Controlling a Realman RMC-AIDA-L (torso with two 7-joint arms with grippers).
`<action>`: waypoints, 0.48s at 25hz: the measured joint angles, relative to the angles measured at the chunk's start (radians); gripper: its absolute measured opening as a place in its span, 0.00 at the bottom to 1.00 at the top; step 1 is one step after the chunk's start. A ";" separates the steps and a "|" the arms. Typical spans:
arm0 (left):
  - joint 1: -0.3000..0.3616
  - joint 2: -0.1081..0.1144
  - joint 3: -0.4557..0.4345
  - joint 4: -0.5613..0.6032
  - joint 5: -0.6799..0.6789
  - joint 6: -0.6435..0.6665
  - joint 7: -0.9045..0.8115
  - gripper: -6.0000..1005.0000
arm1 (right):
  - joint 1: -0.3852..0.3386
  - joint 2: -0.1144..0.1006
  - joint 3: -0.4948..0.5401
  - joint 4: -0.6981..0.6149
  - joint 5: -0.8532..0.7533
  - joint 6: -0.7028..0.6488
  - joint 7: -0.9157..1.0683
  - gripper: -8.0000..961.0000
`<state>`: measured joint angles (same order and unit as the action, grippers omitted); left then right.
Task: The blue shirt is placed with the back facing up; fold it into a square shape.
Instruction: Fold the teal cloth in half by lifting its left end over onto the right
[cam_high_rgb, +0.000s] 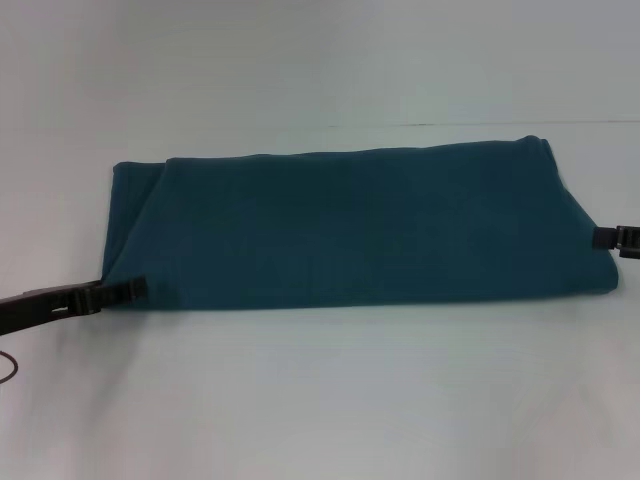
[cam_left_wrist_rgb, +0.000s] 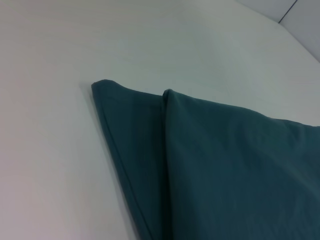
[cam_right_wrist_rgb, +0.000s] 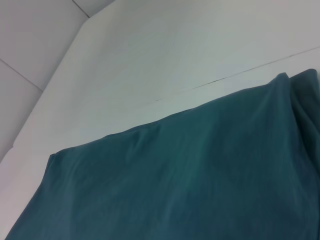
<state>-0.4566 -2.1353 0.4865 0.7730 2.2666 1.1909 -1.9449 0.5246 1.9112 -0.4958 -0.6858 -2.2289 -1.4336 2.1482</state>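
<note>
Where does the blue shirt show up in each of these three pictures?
Head view: blue shirt lies as a wide folded band across the middle.
Left wrist view: its layered corner, cloth filling the lower right.
Right wrist view: fills the lower half.
Shared landmark: the white table.

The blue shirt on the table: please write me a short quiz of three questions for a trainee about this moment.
1. True or false: the blue shirt lies spread out with both sleeves showing.
2. Which gripper is at the shirt's near left corner? A) left gripper B) right gripper
3. Fill in: in the head view the shirt forms a long ___ band on the white table.

Key:
1. False; it is folded into a long band, no sleeves visible.
2. A; the right gripper is at the right end.
3. Folded.
</note>
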 joint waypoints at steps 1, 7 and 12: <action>0.000 0.000 0.000 0.000 0.000 0.000 0.000 0.82 | 0.000 0.000 0.001 0.000 0.000 0.000 0.000 0.79; -0.001 0.000 0.001 0.001 0.002 0.000 0.001 0.80 | 0.000 0.000 0.003 0.000 0.000 0.004 0.000 0.79; -0.003 0.000 0.011 0.004 0.002 -0.013 0.001 0.69 | 0.000 0.000 0.002 0.000 -0.001 0.014 0.001 0.79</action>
<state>-0.4598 -2.1353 0.4971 0.7775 2.2687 1.1776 -1.9436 0.5245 1.9111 -0.4935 -0.6858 -2.2299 -1.4195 2.1490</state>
